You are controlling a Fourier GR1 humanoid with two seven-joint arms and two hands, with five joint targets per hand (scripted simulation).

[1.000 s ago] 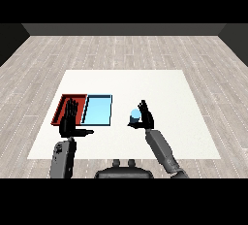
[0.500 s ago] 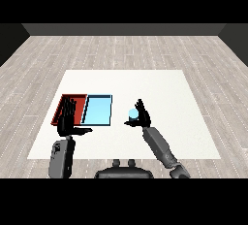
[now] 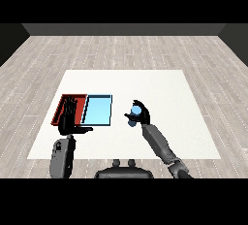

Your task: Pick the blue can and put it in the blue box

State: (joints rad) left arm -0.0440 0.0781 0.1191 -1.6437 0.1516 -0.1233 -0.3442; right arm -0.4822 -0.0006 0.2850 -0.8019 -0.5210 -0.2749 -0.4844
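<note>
A small blue can stands on the white table to the right of the trays. My right hand is curled round it, thumb on the left side and fingers over the top and right. The light blue tray lies left of the can, with nothing in it. My left hand hovers with straight fingers over the red tray, thumb pointing right, and hides part of that tray.
The red tray and the light blue tray touch side by side at the table's left, about midway between front and back. White table surface stretches behind and to the right of the can. Grey plank floor surrounds the table.
My right hand has moved left onto the blue can and its fingers have curled round it. The left hand has stayed over the red tray.
</note>
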